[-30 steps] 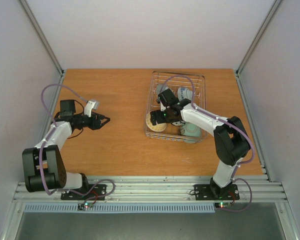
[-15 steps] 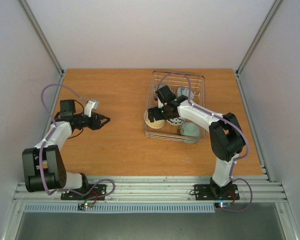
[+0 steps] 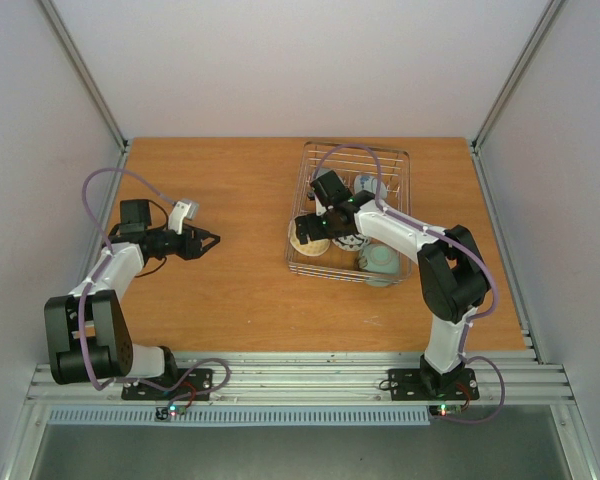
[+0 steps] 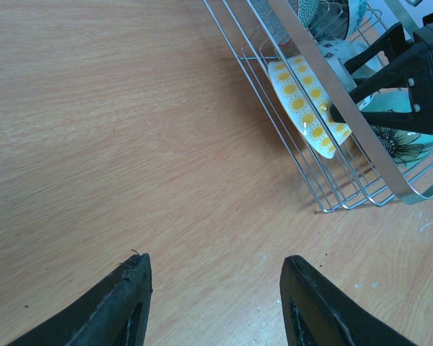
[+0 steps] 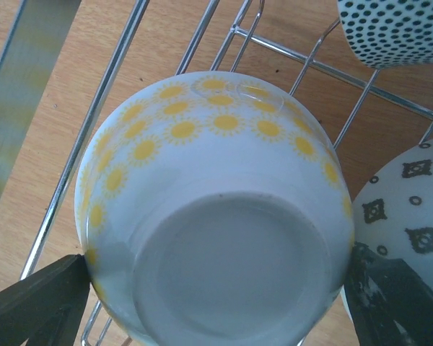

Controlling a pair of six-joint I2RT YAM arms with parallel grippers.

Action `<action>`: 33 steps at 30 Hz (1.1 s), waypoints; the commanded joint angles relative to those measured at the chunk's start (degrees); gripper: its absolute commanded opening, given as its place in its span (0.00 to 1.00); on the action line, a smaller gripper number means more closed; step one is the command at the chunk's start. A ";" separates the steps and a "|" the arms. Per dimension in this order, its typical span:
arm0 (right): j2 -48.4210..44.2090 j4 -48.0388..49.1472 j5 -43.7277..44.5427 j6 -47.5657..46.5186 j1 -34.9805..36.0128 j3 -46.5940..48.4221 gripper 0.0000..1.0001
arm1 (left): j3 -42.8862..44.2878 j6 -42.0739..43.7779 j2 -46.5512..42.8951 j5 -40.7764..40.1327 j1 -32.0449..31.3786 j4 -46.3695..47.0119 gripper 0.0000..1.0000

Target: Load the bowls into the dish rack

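In the dish rack (image 4: 301, 43), wrist views alone show the bowl (image 5: 216, 216) yellow-flowered.

The left arm (image 3: 115, 270) is bent at the elbow and reaches forward. The left gripper (image 4: 213, 288) is half spread, its fingers (image 4: 115, 306) holding nothing. The right arm (image 3: 410, 235) stretches to the left, and the right gripper (image 3: 306, 230) has its fingers wide apart.

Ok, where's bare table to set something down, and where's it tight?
Bare wood lies between the left gripper and the dish rack, and across the table behind the left arm. Crowded: the rack's near half, with bowls packed around the right gripper.
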 commanded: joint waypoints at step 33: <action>2.48 1.91 2.99 1.19 0.34 1.38 0.75 | 0.09 1.41 -0.16 -0.05 0.37 0.16 0.50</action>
